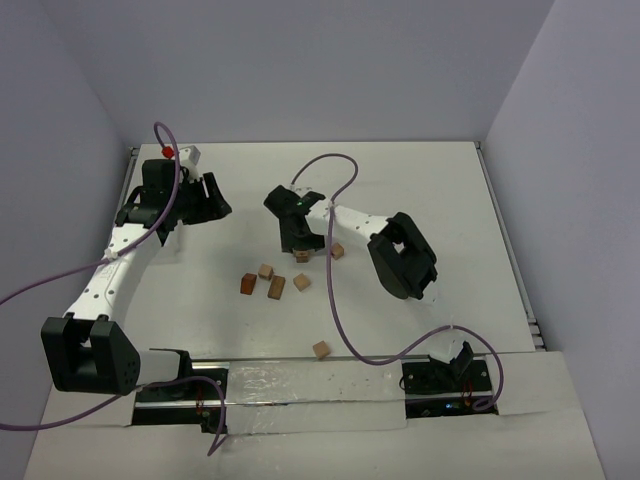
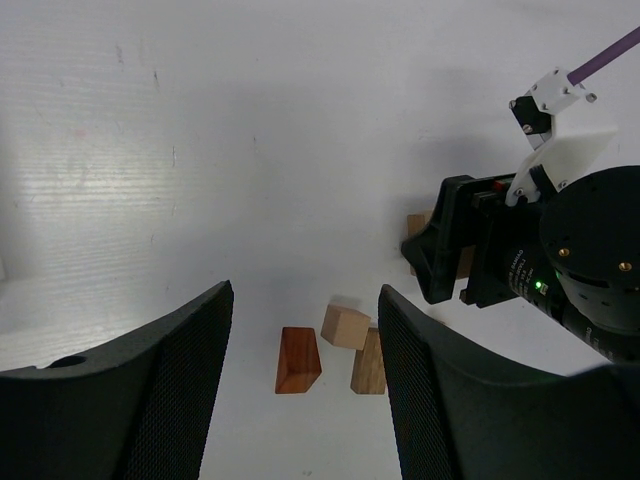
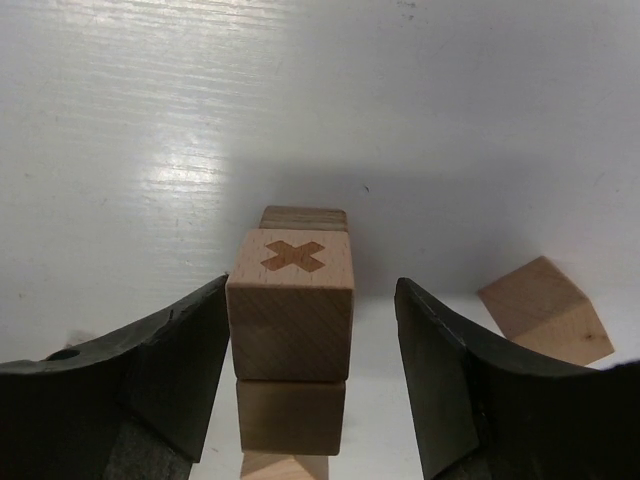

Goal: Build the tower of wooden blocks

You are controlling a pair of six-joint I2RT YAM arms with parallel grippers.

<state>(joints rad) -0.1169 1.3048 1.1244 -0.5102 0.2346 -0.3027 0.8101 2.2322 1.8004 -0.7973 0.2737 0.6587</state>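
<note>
TOWER IN THE BALANCE: The right gripper (image 3: 311, 296) stands with its jaws spread around the top of the tower (image 3: 290, 412), a slim, one-block-wide column of pale wooden cubes directly between its fingers. A cross-marked cube (image 3: 291, 330) crowns the column. One finger (image 3: 185, 350) sits at or against that cube's side, and the other (image 3: 450, 380) stands clear of it. A loose tan cube (image 3: 545, 310) lies just outside the clear finger. The left gripper (image 2: 305, 310), also spread and holding nothing, hovers well apart from the tower, with three loose wood blocks (image 2: 346, 326) on the table ahead of its fingers. The danger appears to lie in the withdrawal. A finger dragging on the top cube as the arm lifts could twist that cube out of line. A sideways retreat could topple the whole stack.
</note>
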